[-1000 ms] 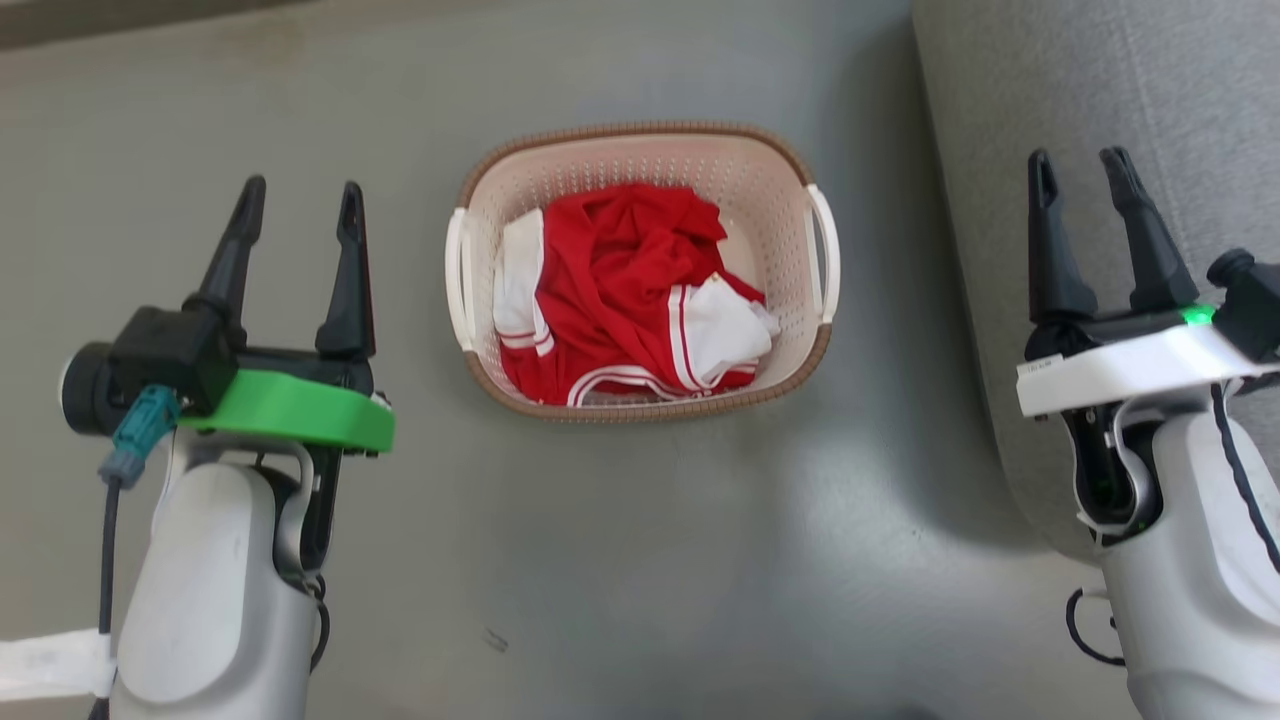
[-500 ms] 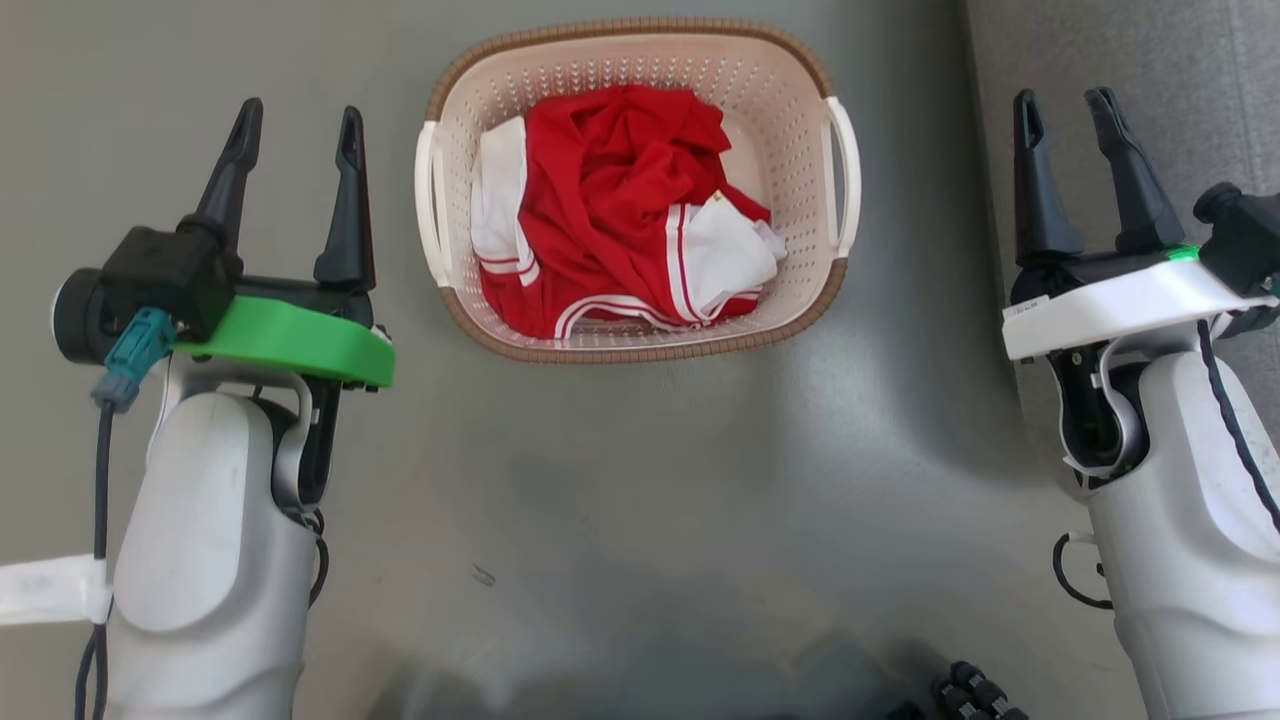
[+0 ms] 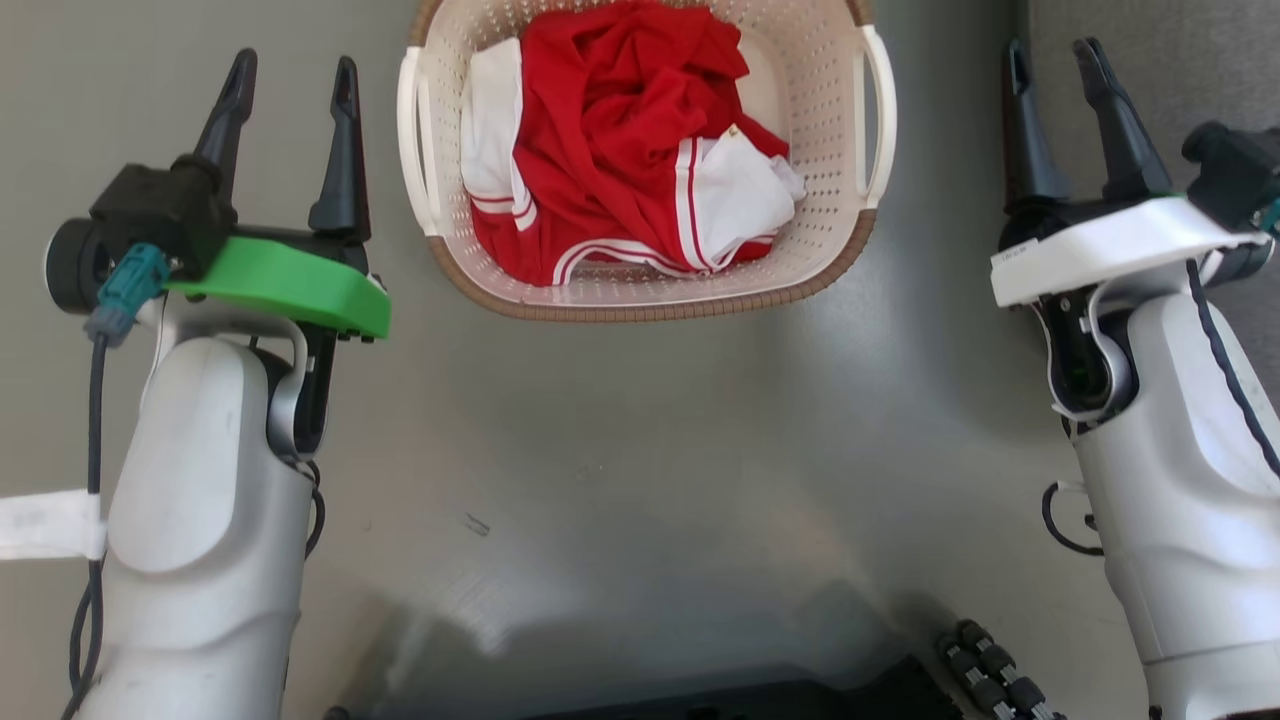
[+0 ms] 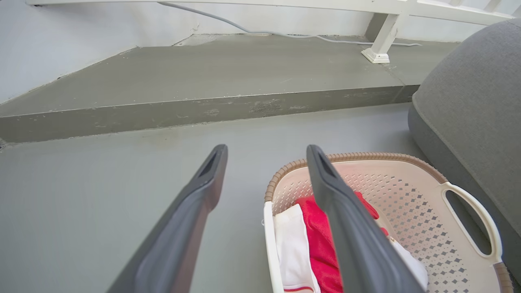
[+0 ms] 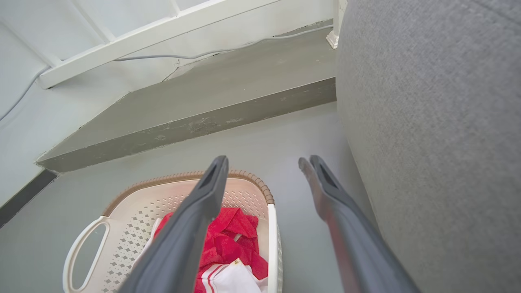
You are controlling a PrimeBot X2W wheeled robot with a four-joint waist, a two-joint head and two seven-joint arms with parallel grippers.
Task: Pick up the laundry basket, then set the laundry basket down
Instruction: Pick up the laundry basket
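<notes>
The laundry basket (image 3: 820, 250), cream-white and perforated with a brown woven rim and white side handles, rests on the grey floor at the top middle of the head view, holding red and white clothes (image 3: 620, 150). My left gripper (image 3: 292, 70) stands open just left of the basket's left handle (image 3: 412, 150), apart from it. My right gripper (image 3: 1050, 55) is open to the right of the right handle (image 3: 880, 120), with a gap between. The left wrist view has the basket (image 4: 407, 195) at lower right behind the open gripper (image 4: 266, 152). In the right wrist view the basket (image 5: 134, 211) lies at lower left of the gripper (image 5: 264, 162).
A grey upholstered seat (image 3: 1150, 60) rises at the right, close beside my right gripper, and appears as seat (image 5: 431, 122) and seat (image 4: 468, 122) in the wrist views. Ahead is a raised concrete step (image 4: 203, 81) with a white frame leg (image 4: 380, 40). My dark base (image 3: 700, 690) lies at the bottom.
The head camera has moved down and closer, so the basket appears larger and nearer the top edge. Both grippers sit closer to the basket's handles and stay open.
</notes>
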